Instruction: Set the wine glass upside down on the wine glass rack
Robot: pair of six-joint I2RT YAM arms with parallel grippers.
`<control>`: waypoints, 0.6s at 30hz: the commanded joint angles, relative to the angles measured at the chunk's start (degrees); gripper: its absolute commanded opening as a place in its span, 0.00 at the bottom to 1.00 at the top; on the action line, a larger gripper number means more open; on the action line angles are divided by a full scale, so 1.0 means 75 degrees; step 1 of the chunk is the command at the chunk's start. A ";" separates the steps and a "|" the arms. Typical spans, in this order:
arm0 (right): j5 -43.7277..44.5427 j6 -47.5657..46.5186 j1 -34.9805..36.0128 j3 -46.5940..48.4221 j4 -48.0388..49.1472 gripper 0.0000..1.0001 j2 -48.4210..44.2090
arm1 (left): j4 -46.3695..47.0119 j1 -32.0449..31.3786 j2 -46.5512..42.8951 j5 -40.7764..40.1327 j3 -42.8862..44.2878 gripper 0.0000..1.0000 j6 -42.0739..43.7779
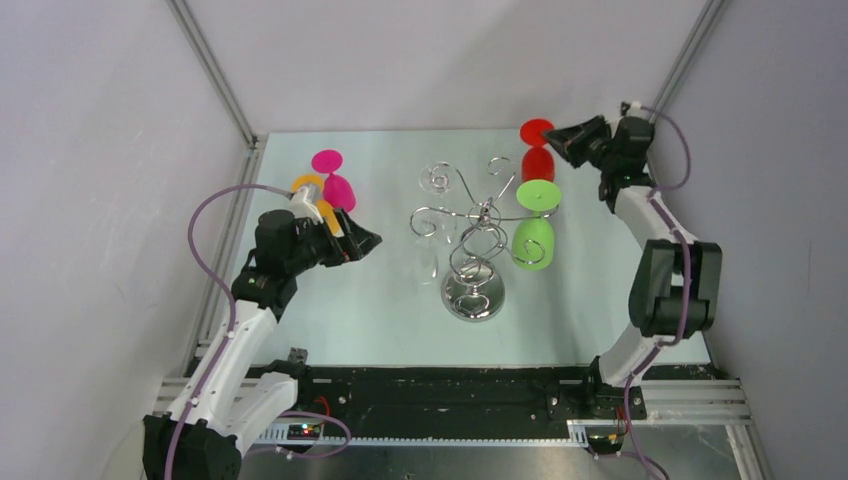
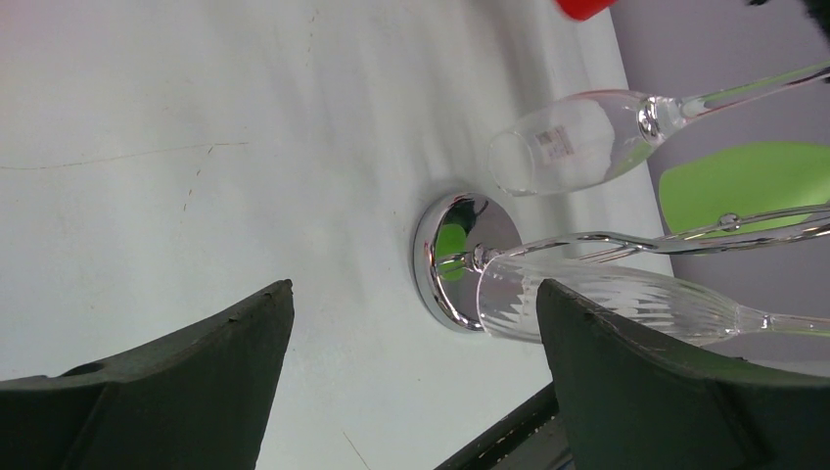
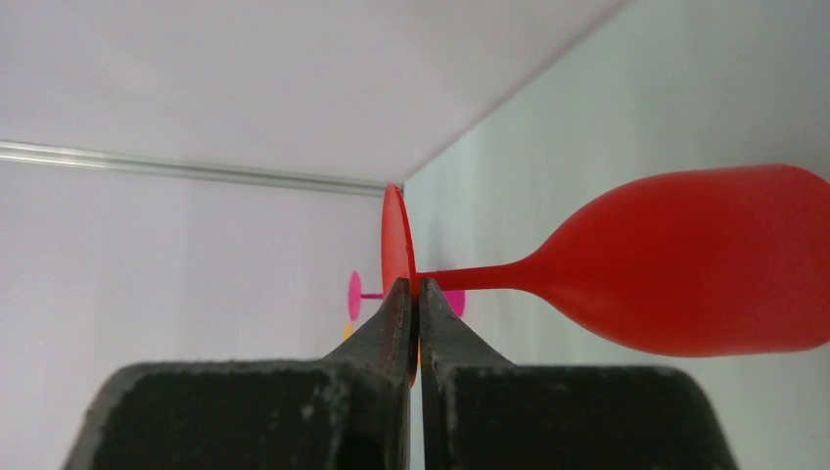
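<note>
Right claw (image 1: 562, 140): it is pinching the edge of the red glass's (image 1: 537, 163) foot. In the right wrist view the two fingers (image 3: 391, 328) are lying almost flat together around the thin red disc, with only the disc between them (image 3: 418, 311). The red glass (image 3: 685, 259) is held inverted, foot up and bowl toward the table (image 1: 350, 310). I cannot tell whether its rim is touching the surface.

Location of the red glass: it is at the right side of the table, behind the green glass (image 1: 533, 243) and apart from the rack (image 1: 478, 250). It is not hanging on any arm.

Left claw (image 1: 362, 243): it is hovering left of the rack with its jaws spread wide, and it is gripping nothing. In the left wrist view (image 2: 416, 392) I am seeing bare table, the rack's mirrored base and part of a clear glass between the two fingers (image 2: 196, 392).

Rack: it is standing upright mid-table on its mirrored base (image 2: 445, 257). The green glass is hanging bowl-down from an arm on the right side. Two clear glasses (image 2: 573, 147) (image 2: 626, 299) are hanging bowl-down on the left side.

Other items: a pink glass (image 1: 338, 190) is standing inverted at the far left, and an orange glass (image 1: 308, 183) is sitting just beside it, partly hidden by the left arm.
</note>
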 commanded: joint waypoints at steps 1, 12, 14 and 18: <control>0.0367 -0.0897 0.0044 0.1099 -0.1195 0.00 -0.1228 | 0.0178 0.0023 -0.0038 0.0126 -0.0024 0.98 0.0181; 0.0387 -0.1666 0.1079 0.3618 -0.4309 0.00 -0.1393 | 0.0179 0.0058 0.0018 0.0067 -0.0034 0.98 0.0162; 0.0354 -0.1716 0.1221 0.3763 -0.4472 0.00 -0.1411 | 0.0178 0.0053 0.0019 0.0064 -0.0040 0.98 0.0161; 0.0422 -0.1930 0.1528 0.4249 -0.5178 0.00 -0.1278 | 0.0181 0.0069 0.0041 0.0044 -0.0037 0.98 0.0162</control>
